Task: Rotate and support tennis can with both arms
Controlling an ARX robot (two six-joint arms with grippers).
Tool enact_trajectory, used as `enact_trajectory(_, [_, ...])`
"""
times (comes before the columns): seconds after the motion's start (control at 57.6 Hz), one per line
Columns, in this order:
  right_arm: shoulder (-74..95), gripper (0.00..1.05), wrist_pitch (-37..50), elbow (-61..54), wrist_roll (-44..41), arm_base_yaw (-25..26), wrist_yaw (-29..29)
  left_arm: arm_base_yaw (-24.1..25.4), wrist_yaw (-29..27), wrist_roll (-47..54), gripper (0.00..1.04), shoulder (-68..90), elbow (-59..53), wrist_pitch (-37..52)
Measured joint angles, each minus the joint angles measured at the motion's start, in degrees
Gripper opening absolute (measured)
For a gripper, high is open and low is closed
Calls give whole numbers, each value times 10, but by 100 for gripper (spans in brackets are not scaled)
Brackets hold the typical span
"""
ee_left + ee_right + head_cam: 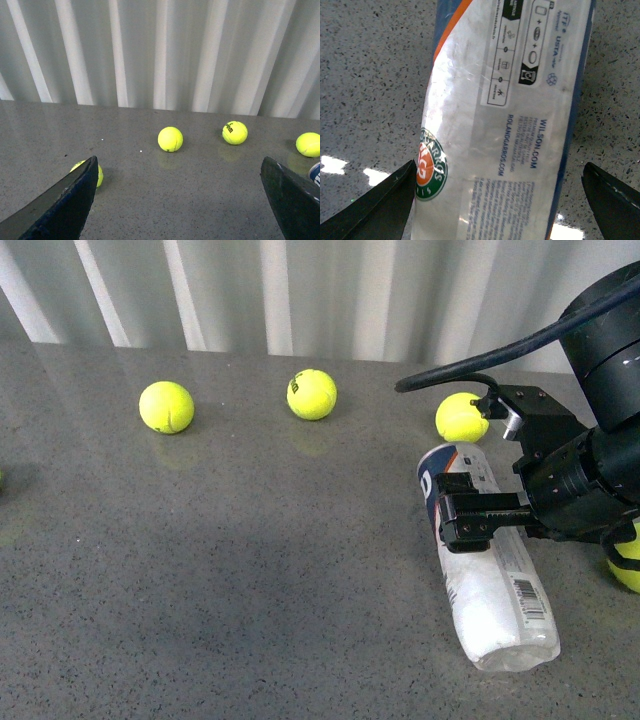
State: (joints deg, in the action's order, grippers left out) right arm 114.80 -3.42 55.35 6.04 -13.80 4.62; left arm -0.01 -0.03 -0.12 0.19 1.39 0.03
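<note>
R claw is spread wide, fingers either side of the tennis can, not pinching yet. L claw is wide too, holding nothing, well apart from it. Can lies on its side on the counter, robot's right. Reads as pre-grasp: next I'd close R on it, then bring L across for support. Label text: WILSON.COM, ROLANDGARROS.COM, ITF, USTA, plus an RG emblem.
</note>
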Motion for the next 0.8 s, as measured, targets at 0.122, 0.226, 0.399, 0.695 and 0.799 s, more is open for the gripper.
enact_trajectory(0.122, [8, 98, 5, 0, 4, 2, -6, 0, 0, 0, 98, 0, 0, 0])
enact_trajectory(0.226, [9, 89, 7, 0, 4, 2, -16, 0, 0, 0, 98, 0, 0, 0])
enact_trajectory(0.399, [9, 62, 9, 0, 0, 0, -20, 0, 0, 0, 98, 0, 0, 0])
enact_trajectory(0.695, [7, 35, 3, 3, -3, -7, -24, 0, 0, 0, 98, 0, 0, 0])
enact_trajectory(0.799, [0, 29, -1, 4, -4, -10, -25, 0, 0, 0, 98, 0, 0, 0])
